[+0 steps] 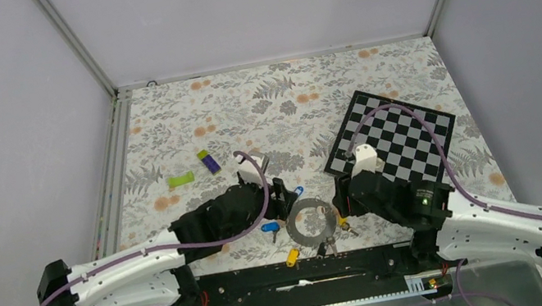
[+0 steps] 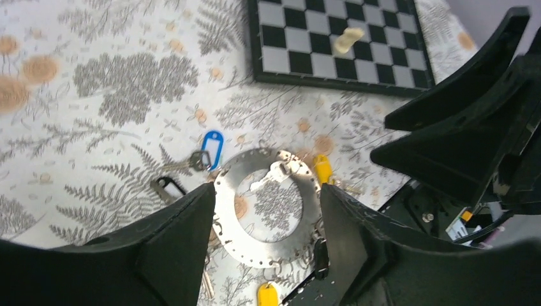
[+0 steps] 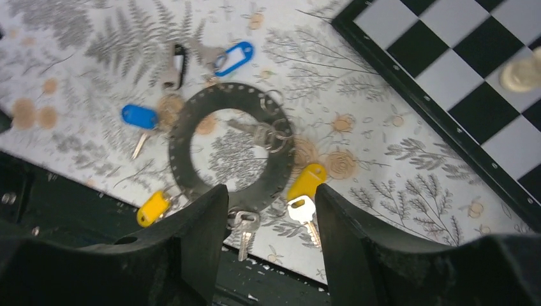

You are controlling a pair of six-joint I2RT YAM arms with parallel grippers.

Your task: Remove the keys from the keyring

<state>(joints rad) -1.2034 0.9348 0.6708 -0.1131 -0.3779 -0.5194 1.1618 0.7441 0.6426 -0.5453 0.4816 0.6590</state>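
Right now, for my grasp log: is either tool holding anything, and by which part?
Nothing is held: the left tool and right tool both stand open over the keyring, which lies flat.

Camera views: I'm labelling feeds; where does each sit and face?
Top external: above, behind the robot, looking down at the table; left arm, right arm show.
Left wrist: on the left arm, down past the left gripper onto the keyring; right gripper shows.
Right wrist: on the right arm, down past its fingers onto the keyring.
Shared: both wrist views show keyring and chessboard.

Keys [image 3: 139, 116] around keyring [image 3: 181, 145] on table [image 3: 383, 167]
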